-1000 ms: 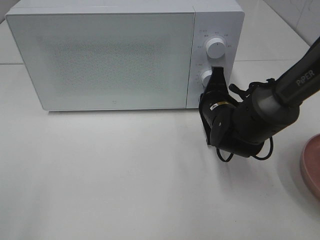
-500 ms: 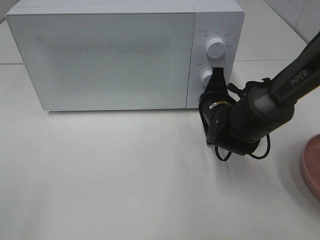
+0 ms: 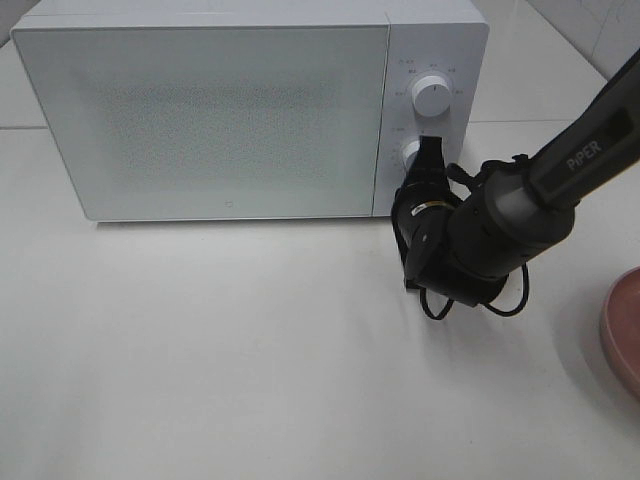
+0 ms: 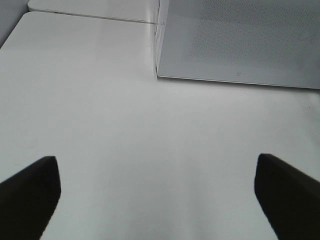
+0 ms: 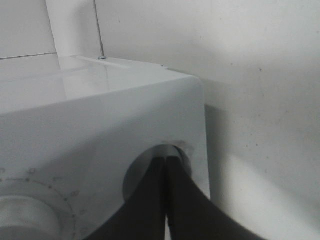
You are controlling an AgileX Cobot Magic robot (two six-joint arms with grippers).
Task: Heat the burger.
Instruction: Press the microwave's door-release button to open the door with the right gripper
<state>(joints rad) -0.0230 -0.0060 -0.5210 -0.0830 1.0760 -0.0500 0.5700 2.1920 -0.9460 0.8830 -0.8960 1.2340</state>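
**Exterior high.** The microwave (image 3: 200, 110) stands at the far edge of the bench (image 3: 200, 350) with its door closed. The burger is not visible. The door's frosted panel shows nothing behind it, so I judge the burger is inside, though that is unconfirmed. The right gripper (image 3: 432, 150) reaches to the control panel, jaws pressed together, with its tips at the lower dial (image 3: 411, 153). The upper dial (image 3: 431, 93) is untouched. A pink plate (image 3: 622, 335) sits cut off at the right edge of the bench, and the part that shows is bare.

**Left wrist.** The left gripper (image 4: 155, 160) hangs over bare bench with its fingers (image 4: 30, 192) spread wide and nothing between them. It is well short of the microwave's lower front edge (image 4: 235, 75).

**Right wrist.** The two fingers (image 5: 150, 200) are closed flat against each other with no gap. Their tips rest on the round lower dial (image 5: 137, 175). I cannot tell whether they are pressing or turning it.

**Handling (judgement, burger unseen).**
- A stacked burger should be light and soft, with loose layers.
- The glossy bun is likely slippery and dents under a hard pinch.
- The fillings can shear sideways.
- Best hold is a wide, gentle grip low across the sides, spanning both bun halves and kept level.
- It will be hot after heating.
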